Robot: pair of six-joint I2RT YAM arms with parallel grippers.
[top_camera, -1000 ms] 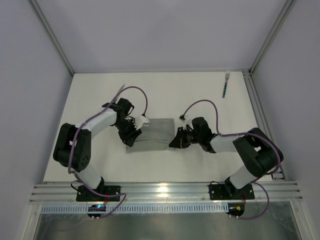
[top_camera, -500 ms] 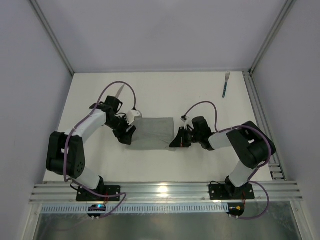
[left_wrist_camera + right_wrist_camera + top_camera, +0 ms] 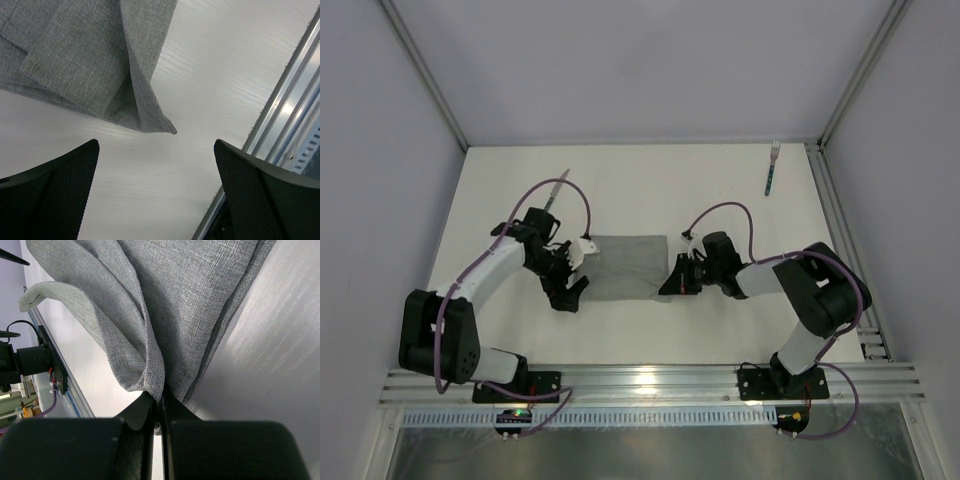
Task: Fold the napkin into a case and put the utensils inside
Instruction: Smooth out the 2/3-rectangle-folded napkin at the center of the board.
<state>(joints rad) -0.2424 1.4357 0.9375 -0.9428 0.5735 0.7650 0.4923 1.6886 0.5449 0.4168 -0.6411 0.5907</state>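
The white surface [image 3: 720, 200] fills the floor of the enclosure, with metal rails along its near and right edges.

The left arm [image 3: 485, 270] reaches in from the near left. The right arm [image 3: 800, 290] reaches in from the near right and lies low, pointing left.

The napkin [image 3: 628, 267] lies at the middle of the surface, between the two arms, as a folded grey rectangle with its long side running left to right. In the left wrist view its near-left corner [image 3: 150, 117] shows several stacked layers, with one flap folded over on top. The corner tip sticks up a little off the surface.

The left tool [image 3: 578, 270] sits just beside the napkin's left edge. Its jaws stand wide apart and hold nothing (left wrist view: bare surface between the fingers [image 3: 60, 190], with the cloth corner short of them and not touching).

The right tool [image 3: 672, 282] is at the napkin's right edge, toward the near corner. Its jaws are closed tight on the cloth. In the right wrist view, the folds gather into a bunch and run down into the pinched jaws of the tool [image 3: 160, 402], with one loose flap curling up at the left.

The knife [image 3: 557, 188] lies on the far-left part of the surface, beyond the left arm and well apart from the napkin.

The fork [image 3: 772, 168] lies at the far right corner, tines pointing away, near the right rail.
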